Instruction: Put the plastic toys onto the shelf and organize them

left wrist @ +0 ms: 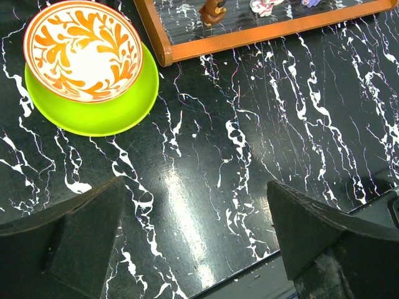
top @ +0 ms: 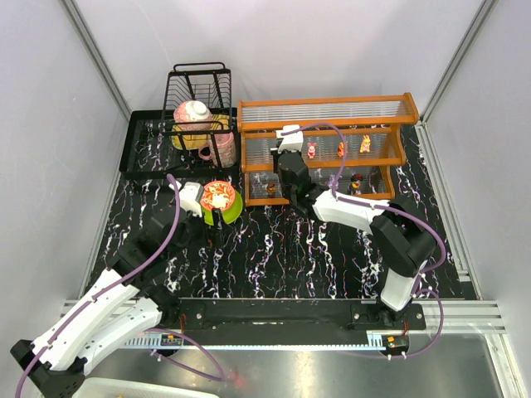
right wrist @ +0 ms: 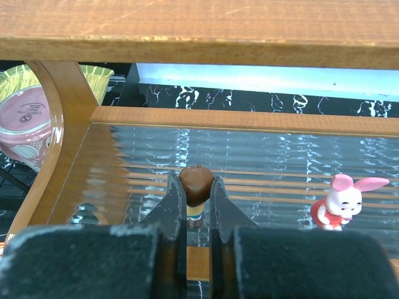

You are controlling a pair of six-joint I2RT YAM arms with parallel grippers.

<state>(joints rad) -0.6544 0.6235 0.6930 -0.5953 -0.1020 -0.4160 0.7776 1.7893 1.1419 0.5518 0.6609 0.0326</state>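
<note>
In the right wrist view my right gripper is shut on a small brown-headed plastic toy, held just over the clear ribbed panel of the shelf. A pink-white toy stands on that panel to its right. From above, the orange-framed shelf carries pink, orange and yellow toys, with dark ones lower down. The right gripper reaches into the shelf's left end. My left gripper hangs open over bare table, with nothing between its fingers.
A red-patterned bowl sits on a green plate left of the shelf's front corner. A black wire dish rack with pink crockery stands at the back left. The black marbled mat ends near the arm bases.
</note>
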